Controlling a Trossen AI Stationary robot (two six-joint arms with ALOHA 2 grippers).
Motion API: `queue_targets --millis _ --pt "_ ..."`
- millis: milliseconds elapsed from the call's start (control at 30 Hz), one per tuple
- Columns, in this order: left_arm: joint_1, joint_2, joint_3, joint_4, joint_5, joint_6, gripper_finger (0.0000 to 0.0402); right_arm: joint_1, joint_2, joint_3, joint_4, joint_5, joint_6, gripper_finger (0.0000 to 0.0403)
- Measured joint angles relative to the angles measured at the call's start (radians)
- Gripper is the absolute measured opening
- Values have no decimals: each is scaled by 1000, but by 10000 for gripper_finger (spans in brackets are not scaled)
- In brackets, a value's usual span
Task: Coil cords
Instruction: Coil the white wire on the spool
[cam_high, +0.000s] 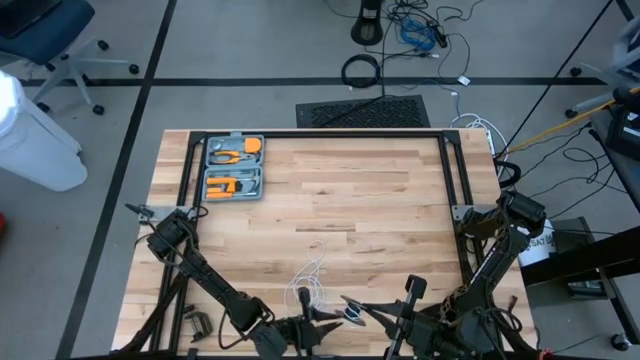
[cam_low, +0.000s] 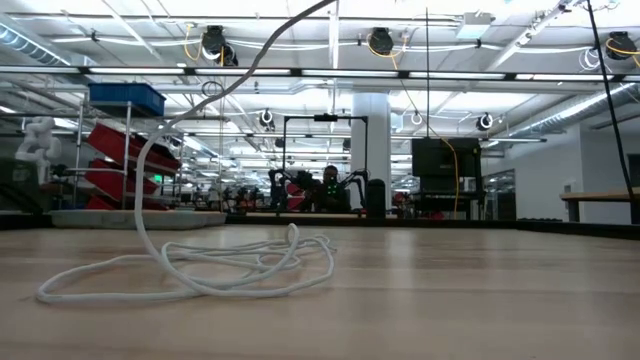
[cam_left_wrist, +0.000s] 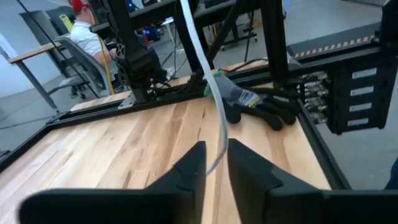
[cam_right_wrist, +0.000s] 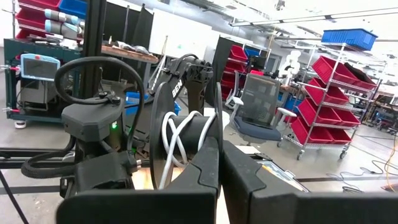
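A thin white cord (cam_high: 312, 272) lies in loose loops on the wooden table (cam_high: 380, 200) near its near edge. The low view shows the pile (cam_low: 200, 265) with one strand rising off the table (cam_low: 290, 25). My left gripper (cam_high: 305, 318) is at the near edge, closing on that strand (cam_left_wrist: 216, 143). My right gripper (cam_high: 352, 308) is just right of it, shut on the small black reel (cam_right_wrist: 183, 140), which has white cord wound around its hub. My left gripper is closing on a single strand of the white cord (cam_left_wrist: 217, 158) between its two fingers. The strand (cam_left_wrist: 189, 25) runs up and away from the fingers, clear of the table. My right gripper pinches the reel's black disc at its rim (cam_right_wrist: 214, 146) between the two fingers. The reel stands on edge, lifted clear of the table, with turns of white cord (cam_right_wrist: 177, 140) crossing over its hub.
A grey tool case (cam_high: 233, 167) with orange tools lies open at the far left of the table. A black frame (cam_high: 445, 170) borders the table. A grey and black glove (cam_left_wrist: 255, 102) lies by the table's edge. A person sits beyond the table (cam_left_wrist: 81, 31).
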Motion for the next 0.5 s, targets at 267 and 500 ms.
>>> queue_targets --millis 267,500 --pt "-1 0 0 8 -4 0 6 0 0 0 0 0 5 0" --pt "-27 -6 0 -26 -79 9 3 1 0 0 0 0 7 0"
